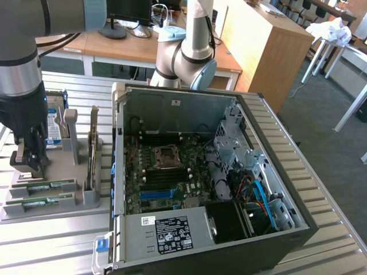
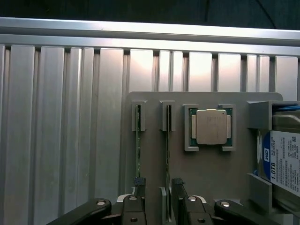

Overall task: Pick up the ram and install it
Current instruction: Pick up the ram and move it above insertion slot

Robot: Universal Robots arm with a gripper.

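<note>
Ribbed aluminium forms the bench [image 1: 51,246] across the foreground of the exterior view, with wooden desks [image 1: 132,48] behind it. We see an open computer case [image 1: 287,229] filling the centre and right of that frame, its motherboard [image 1: 166,172] exposed and a blue slot strip [image 1: 157,193] near the board's lower edge. At the exterior view's left a grey fixture tray [image 1: 51,212] lies on the bench just beside the case, and the black end effector [image 1: 31,166] hangs low over it.

In the wrist view we find two green sticks on edge in parallel slots of the tray. The ram [image 2: 168,140] runs between the end effector's fingers [image 2: 177,187], and a second ram stick [image 2: 138,145] lies just beside it, under the other fingertip. The jaws stand wide apart and grip nothing; whether they touch the ram we cannot tell. Beside the sticks sits a square silver processor [image 2: 211,126], and next to that a hard drive [image 2: 283,159].
</note>
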